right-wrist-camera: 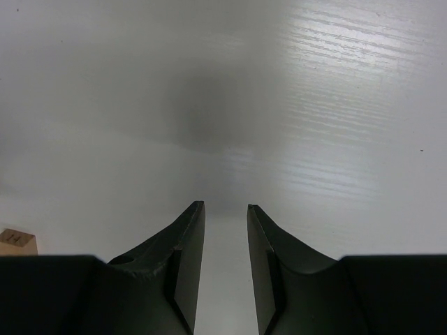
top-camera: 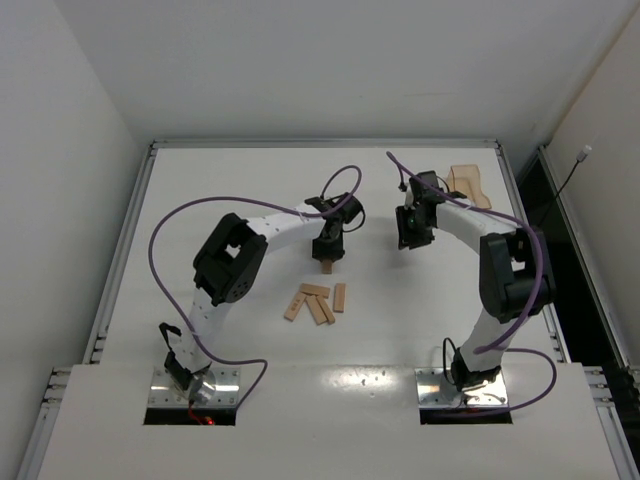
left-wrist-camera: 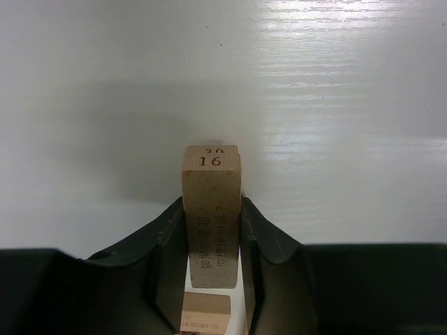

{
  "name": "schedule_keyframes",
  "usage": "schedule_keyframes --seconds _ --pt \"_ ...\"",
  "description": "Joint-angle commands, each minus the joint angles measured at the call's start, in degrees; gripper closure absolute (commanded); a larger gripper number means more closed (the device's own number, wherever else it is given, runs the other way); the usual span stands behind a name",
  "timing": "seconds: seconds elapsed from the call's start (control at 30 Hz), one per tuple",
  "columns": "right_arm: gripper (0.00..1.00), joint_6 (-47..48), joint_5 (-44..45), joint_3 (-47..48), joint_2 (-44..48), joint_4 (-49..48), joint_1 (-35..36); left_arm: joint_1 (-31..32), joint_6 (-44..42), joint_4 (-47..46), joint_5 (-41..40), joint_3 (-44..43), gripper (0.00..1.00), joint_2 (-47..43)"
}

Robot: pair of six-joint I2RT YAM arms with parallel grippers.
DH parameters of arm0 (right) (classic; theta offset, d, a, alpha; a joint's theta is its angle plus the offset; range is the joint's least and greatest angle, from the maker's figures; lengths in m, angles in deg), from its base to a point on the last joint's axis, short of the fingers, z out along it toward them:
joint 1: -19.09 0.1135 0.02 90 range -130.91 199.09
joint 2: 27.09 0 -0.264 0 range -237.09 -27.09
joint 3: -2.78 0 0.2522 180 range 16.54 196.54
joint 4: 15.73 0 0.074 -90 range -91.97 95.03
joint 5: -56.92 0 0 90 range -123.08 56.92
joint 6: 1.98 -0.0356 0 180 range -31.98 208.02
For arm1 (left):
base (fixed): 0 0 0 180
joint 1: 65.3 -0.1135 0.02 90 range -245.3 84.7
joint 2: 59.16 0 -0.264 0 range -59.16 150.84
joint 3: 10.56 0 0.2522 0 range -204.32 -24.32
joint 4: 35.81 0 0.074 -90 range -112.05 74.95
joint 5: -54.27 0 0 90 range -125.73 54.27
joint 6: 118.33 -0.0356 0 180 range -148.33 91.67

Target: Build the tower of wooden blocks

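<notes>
On the left, the left gripper hangs over the middle of the white worktop. Its jaws are clamped on the long sides of a light tan rectangular wooden plank stamped 16. Another plank end peeks out just behind it; whether that is a started tower cannot be told. Just nearer the arms, a loose cluster of tan planks lies flat, some touching. These look light, stiff and smooth, so a grip across the narrow width at mid-length should keep one from swivelling. Over to the right, the right gripper hovers with jaws narrowly parted and empty. Beyond it sits the translucent orange-tan plastic tray.
</notes>
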Motion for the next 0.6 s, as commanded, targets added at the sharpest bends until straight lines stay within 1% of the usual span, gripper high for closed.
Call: schedule_keyframes --seconds 0.0,0.03,0.07,0.1,0.17,0.23,0.3,0.33,0.43,0.47,0.57 --pt "0.72 -0.72 -1.03 -0.03 -0.35 -1.35 -0.28 -0.64 0.1 -0.49 -0.3 -0.8 0.8 2.1" --pt "0.72 -0.72 -1.03 -0.03 -0.35 -1.35 -0.28 -0.64 0.1 -0.49 -0.3 -0.8 0.67 2.1" --pt "0.72 -0.72 -1.03 -0.03 -0.35 -1.35 -0.28 -0.64 0.1 -0.49 -0.3 -0.8 0.59 2.1" --pt "0.72 -0.72 -1.03 -0.03 -0.35 -1.35 -0.28 -0.64 0.1 -0.49 -0.3 -0.8 0.42 2.1" --pt "0.72 -0.72 -1.03 -0.03 -0.35 -1.35 -0.28 -0.64 -0.42 -0.49 -0.3 -0.19 0.27 1.49" --pt "0.72 -0.72 -1.03 -0.03 0.18 -1.35 -0.28 -0.64 -0.42 -1.02 0.31 0.42 0.14 0.69" --pt "0.72 -0.72 -0.33 -1.34 1.4 -1.88 -0.28 -0.64 -2.01 -1.72 2.15 1.13 0.11 -1.32" --pt "0.75 -0.03 -0.33 -1.34 1.93 -2.4 -0.28 -0.64 -2.01 -2.33 2.16 1.13 0.11 -2.11" --pt "0.75 0.51 -0.33 -4.32 3.77 -3.63 0.42 0.58 -4.72 -3.74 3.48 3.32 0.1 -5.27" --pt "0.75 1.03 -0.33 -5.03 5.0 -4.42 0.42 0.59 -5.77 -3.74 3.48 4.03 0.1 -8.15" --pt "0.7 1.83 0.98 -5.91 6.85 -4.43 0.95 2.16 -7.62 -6.02 1.98 6.84 0.06 -13.88"
